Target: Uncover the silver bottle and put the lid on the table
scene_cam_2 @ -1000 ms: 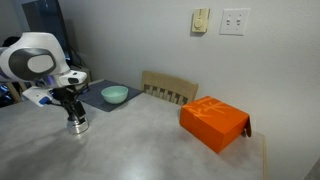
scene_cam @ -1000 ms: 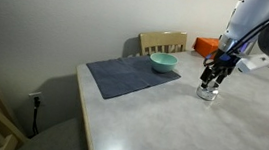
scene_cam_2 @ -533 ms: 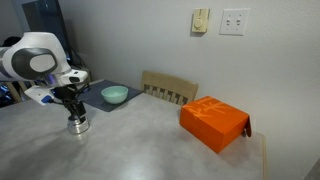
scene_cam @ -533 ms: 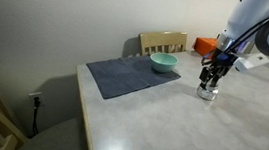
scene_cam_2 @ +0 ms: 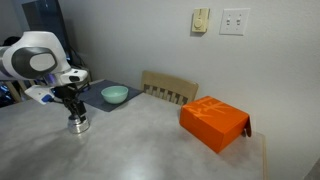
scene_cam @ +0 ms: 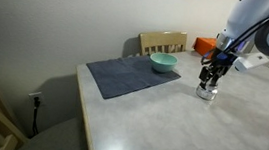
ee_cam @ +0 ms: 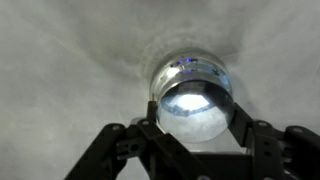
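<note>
Directly beneath our gripper (scene_cam: 210, 79) stands the silver bottle (scene_cam: 207, 93), lid (ee_cam: 192, 108) between the jaws; whether they pinch it we cannot tell.

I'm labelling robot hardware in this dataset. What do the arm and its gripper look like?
The arm is built of glossy white rounded shells, with a grey circular cap on a bulky joint. The gripper is black, with two linkage-style fingers. No markings are legible.
</note>
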